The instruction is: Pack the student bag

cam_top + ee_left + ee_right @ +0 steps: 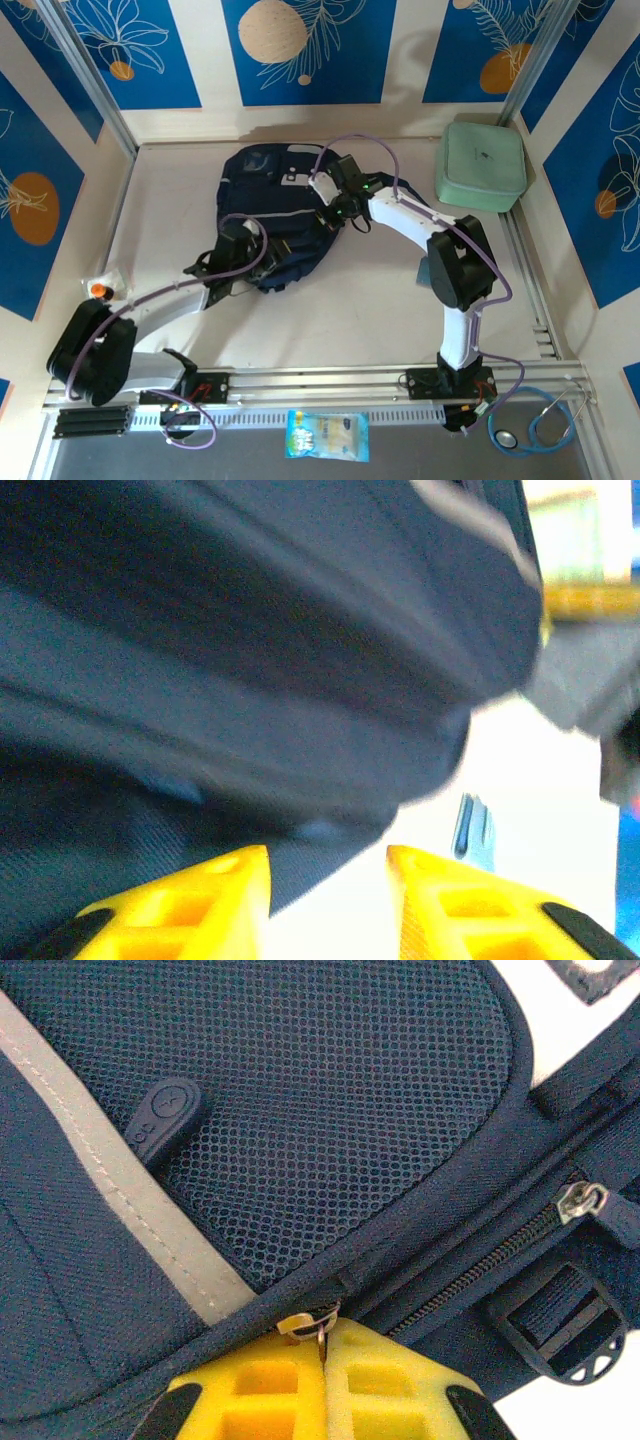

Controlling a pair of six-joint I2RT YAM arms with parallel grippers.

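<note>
The student bag (270, 190), navy blue with a grey stripe, lies flat in the middle of the table. My right gripper (330, 205) is over its right side. In the right wrist view the right gripper (322, 1335) is shut on a small metal zipper pull (305, 1325), just below a mesh pocket (320, 1090) of the bag. My left gripper (245, 240) is at the bag's near left edge. Seen from the left wrist, the left gripper (328, 865) is open, with dark bag fabric (250, 660) close ahead and bare table between the yellow fingers.
A pale green square zip case (481, 165) sits at the back right corner. A snack packet (327, 435) and a stethoscope (535, 425) lie near the front rail. An orange-capped item (98, 289) stands at the left edge. A second zipper slider (580, 1200) and a black buckle (565, 1335) are right of my right fingers.
</note>
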